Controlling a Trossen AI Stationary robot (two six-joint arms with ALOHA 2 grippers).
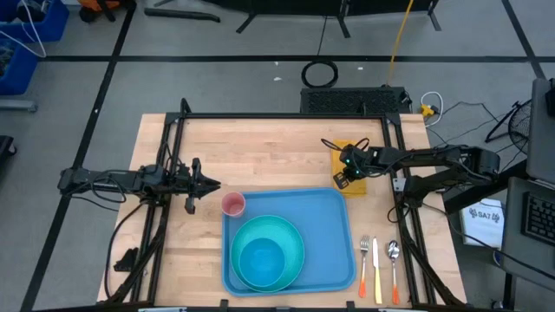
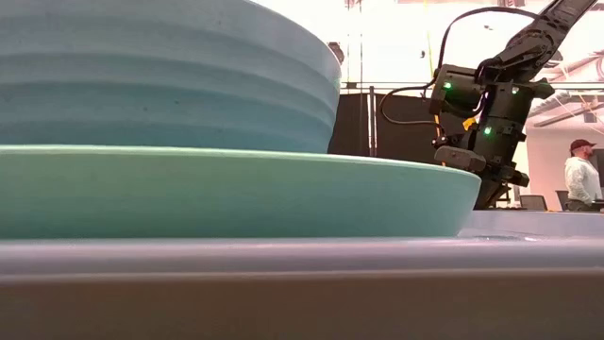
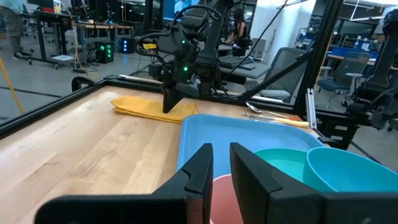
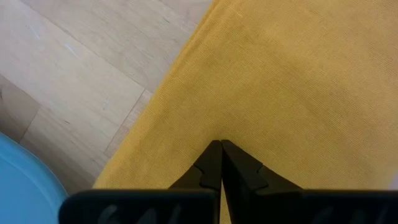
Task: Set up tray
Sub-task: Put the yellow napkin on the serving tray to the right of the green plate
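Tray (image 1: 334, 227) is sitting at the table's front middle, carrying the turquoise plate (image 1: 286, 227) and bowl (image 1: 260, 260) on its left half, leaving the right half bare, probably for what remains. Right gripper (image 1: 345, 172) is pressing on the yellow napkin (image 4: 292, 74) just beyond the tray's far right corner, fingers squeezed together, holding nothing. Left gripper (image 3: 221, 163) is hovering by the pink cup (image 1: 232, 204), fingers slightly parted, holding nothing.
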